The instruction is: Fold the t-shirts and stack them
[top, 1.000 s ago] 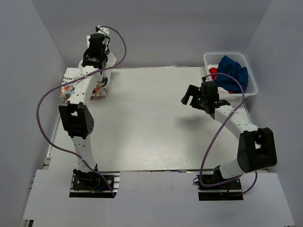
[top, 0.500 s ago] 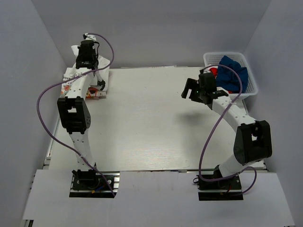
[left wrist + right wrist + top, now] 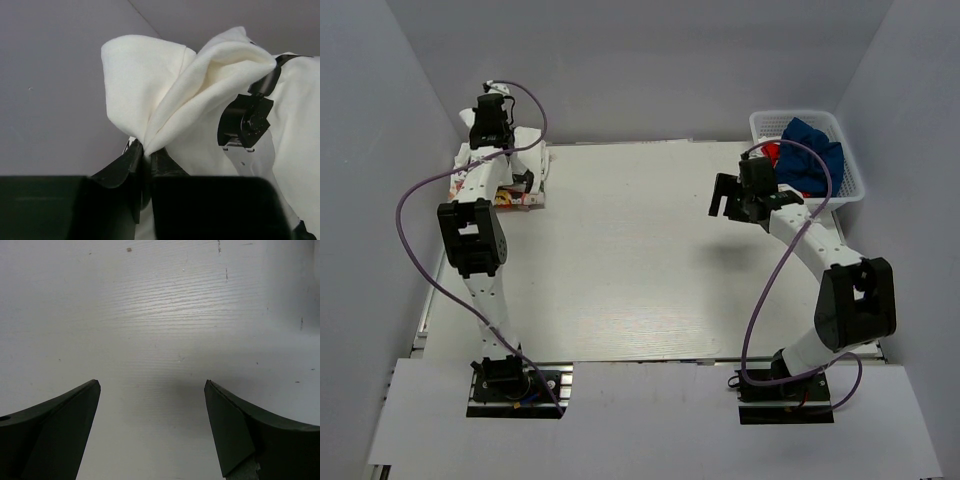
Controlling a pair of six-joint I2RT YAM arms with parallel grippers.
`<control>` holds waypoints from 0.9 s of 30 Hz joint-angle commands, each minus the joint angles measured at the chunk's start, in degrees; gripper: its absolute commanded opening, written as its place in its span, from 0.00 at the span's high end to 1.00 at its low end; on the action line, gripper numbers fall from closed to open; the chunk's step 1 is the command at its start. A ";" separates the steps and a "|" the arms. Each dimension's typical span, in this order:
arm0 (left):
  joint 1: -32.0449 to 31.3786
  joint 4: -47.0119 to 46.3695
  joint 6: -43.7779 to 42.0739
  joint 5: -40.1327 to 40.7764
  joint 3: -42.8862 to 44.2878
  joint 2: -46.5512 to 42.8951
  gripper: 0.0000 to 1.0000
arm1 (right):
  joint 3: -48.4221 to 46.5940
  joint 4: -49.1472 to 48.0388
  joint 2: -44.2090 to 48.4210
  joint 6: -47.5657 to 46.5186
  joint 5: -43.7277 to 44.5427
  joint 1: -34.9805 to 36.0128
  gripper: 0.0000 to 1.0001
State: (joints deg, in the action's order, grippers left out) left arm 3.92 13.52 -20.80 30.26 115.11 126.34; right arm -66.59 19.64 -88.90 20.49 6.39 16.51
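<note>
L gripper (image 3: 144, 159) pinched tight on a fold of the plain white cloth tee (image 3: 200, 85), which bunches above its tips. Below it lies a folded colour-print tee (image 3: 517, 198). R gripper (image 3: 152, 390) is spread wide over the white table (image 3: 165, 315). Just right of it: white plastic lattice basket (image 3: 758, 122) w/ navy tee (image 3: 815, 150) and red-marked tee (image 3: 770, 152) inside.

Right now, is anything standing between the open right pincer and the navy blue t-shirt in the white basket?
Only the side wall of the white plastic lattice basket lies between the right pincer and the crumpled navy blue cloth t-shirt. The basket is open-topped, so from above nothing visible blocks it.
</note>
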 commanded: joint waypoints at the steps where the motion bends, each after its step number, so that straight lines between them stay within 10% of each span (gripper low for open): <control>1: 0.56 -2.80 -0.65 0.49 2.93 0.39 0.78 | -0.74 1.28 3.21 -1.94 2.83 -0.08 0.10; 4: 1.61 -6.73 -1.17 5.32 3.45 1.45 0.58 | -1.44 2.08 2.95 -1.95 3.45 -0.08 0.10; 7: 1.61 -10.35 0.22 11.82 2.93 1.45 0.00 | -1.79 2.60 2.77 -1.77 3.36 0.01 0.10; 15: 1.00 -1.84 8.66 10.27 6.35 -3.28 0.00 | 0.84 1.02 7.51 -1.77 3.63 0.01 0.10; 22: 0.47 17.05 25.34 -10.25 4.70 -14.77 0.00 | 8.21 -3.55 14.80 -0.19 -0.68 -0.08 0.10; 27: -7.25 12.86 38.53 -16.39 -19.97 -31.04 0.00 | 15.51 -7.24 21.82 2.00 -5.77 -0.08 0.10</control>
State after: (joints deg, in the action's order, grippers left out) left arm 2.39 24.64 6.26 20.75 104.86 106.65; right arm -54.15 16.36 -71.05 20.93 4.36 16.51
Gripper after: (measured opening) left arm 0.993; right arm 0.904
